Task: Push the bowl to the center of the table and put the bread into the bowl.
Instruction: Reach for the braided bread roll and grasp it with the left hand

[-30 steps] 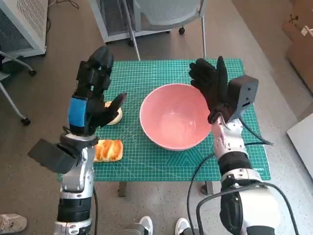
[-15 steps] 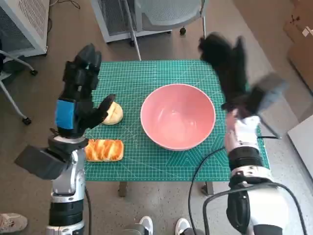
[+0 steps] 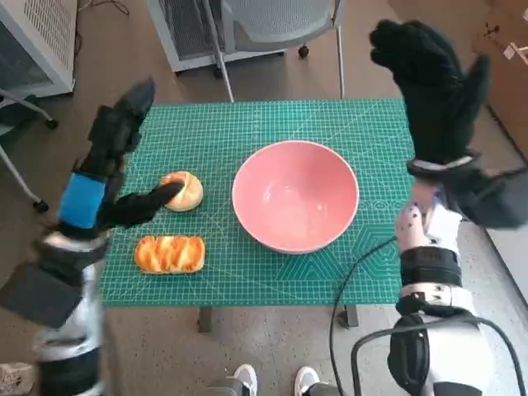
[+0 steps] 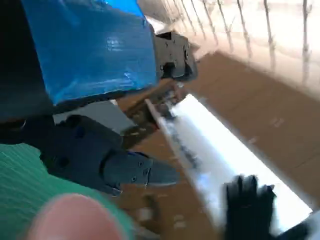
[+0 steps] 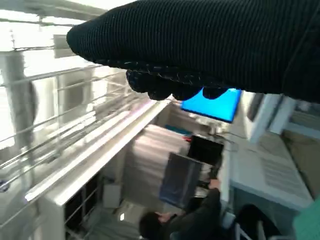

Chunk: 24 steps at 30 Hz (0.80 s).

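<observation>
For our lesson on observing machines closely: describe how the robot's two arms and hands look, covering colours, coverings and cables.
The left hand is black, with bright blue tape across its back, on a pale silvery forearm. The right hand wears a black knitted glove above a white and grey forearm with dark bands. A black cable loops beside the right arm.

I see a glossy smooth pink bowl [image 3: 295, 195], a matt green gridded cutting mat [image 3: 247, 132], a shiny-glazed golden bread loaf [image 3: 169, 253] and my right hand's [image 3: 433, 87] knitted black cloth glove.
</observation>
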Each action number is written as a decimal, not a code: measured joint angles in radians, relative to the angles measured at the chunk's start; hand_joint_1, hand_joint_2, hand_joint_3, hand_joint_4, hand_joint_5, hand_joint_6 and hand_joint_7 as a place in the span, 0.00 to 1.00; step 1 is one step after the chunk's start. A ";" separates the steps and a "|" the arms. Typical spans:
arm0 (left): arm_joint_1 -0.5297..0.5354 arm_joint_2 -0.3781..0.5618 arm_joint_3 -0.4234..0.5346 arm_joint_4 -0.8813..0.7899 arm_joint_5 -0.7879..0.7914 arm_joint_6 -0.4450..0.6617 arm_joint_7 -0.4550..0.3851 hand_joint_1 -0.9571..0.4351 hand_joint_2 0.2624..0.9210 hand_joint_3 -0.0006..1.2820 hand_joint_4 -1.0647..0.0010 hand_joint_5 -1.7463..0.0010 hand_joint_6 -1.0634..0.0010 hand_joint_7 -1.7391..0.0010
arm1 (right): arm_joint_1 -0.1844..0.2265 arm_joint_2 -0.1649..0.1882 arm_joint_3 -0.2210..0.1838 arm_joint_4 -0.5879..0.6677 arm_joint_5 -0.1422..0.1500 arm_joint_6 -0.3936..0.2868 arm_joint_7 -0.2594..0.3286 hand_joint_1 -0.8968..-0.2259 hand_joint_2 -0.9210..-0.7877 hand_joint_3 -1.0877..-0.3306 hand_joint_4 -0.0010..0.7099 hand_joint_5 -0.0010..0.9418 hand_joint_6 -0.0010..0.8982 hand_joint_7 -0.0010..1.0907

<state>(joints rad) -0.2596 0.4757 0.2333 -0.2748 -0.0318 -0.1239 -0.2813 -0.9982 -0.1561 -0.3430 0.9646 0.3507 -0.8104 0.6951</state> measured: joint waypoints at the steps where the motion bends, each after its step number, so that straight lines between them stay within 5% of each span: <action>1: 0.013 0.018 0.009 -0.027 0.011 0.022 -0.006 0.35 0.81 0.06 0.93 1.00 1.00 0.73 | 0.004 0.000 0.003 -0.007 0.000 -0.001 0.000 0.40 0.00 0.47 0.44 0.02 0.50 0.03; 9: 0.104 0.130 0.020 -0.211 0.108 0.198 -0.069 0.46 0.72 0.02 0.89 0.99 0.98 0.69 | 0.011 -0.001 0.023 -0.026 -0.003 -0.007 -0.013 0.40 0.00 0.48 0.44 0.01 0.50 0.03; 24: 0.205 0.242 -0.099 -0.329 0.314 0.468 -0.208 0.56 0.71 0.00 0.81 1.00 0.75 0.95 | 0.011 0.002 0.037 -0.022 -0.001 0.007 -0.022 0.40 0.00 0.48 0.44 0.01 0.51 0.02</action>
<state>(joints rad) -0.0548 0.7175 0.1347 -0.6043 0.2817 0.3436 -0.4897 -0.9873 -0.1537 -0.3063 0.9427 0.3498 -0.8031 0.6728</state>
